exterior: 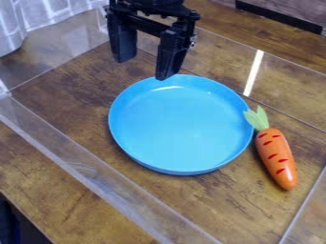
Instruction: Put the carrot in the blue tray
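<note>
The blue tray (178, 124) is a round, shallow dish lying on the wooden table, with nothing in it. To its right lies the carrot (275, 155), orange with dark stripes, its green leafy top pointing toward the dish rim and almost touching it. My gripper (145, 59) hangs at the back, just beyond the tray's far-left rim, pointing down. Its two black fingers stand apart, open, with nothing between them. It is well away from the carrot.
A clear plastic wall (76, 162) runs diagonally along the left and front of the wooden table (76, 95). A bright reflection streak (254, 71) lies on the wood behind the carrot. Pale objects sit at the top left corner.
</note>
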Motion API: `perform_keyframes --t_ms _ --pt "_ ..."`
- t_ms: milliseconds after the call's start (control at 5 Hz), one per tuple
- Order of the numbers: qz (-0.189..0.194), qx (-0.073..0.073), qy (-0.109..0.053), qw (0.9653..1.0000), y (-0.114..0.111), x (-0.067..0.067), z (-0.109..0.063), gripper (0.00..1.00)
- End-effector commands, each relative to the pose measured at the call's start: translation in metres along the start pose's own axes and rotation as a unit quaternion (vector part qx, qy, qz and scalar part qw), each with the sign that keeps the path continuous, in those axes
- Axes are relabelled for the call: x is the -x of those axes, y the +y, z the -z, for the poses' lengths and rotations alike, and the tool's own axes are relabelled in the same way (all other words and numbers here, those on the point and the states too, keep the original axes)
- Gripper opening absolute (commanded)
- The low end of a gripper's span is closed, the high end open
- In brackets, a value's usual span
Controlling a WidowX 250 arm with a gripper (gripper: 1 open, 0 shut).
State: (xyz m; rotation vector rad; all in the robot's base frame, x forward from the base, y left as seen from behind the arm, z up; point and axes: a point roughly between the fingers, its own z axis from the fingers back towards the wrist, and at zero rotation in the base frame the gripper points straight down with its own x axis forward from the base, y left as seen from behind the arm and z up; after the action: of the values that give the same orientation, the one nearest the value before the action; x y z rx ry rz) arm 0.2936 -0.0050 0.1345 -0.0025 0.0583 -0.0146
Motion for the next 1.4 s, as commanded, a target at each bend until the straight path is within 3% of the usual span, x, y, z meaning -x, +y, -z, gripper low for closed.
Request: perform_keyframes --t_ms 0,200,800,1200 --pt "0.001 0.002 0.006 1.0000 -0.002 -0.001 0.005 1.00" --pt "-0.006 0.014 0.001 0.9999 -0.020 -0.007 0.010 1.00" --pt "-0.033 0.053 -0.037 0.9973 -0.085 -0.038 0.027 1.00" --pt "-0.059 0.071 -0.068 0.9933 -0.103 -0.059 0.040 1.00"
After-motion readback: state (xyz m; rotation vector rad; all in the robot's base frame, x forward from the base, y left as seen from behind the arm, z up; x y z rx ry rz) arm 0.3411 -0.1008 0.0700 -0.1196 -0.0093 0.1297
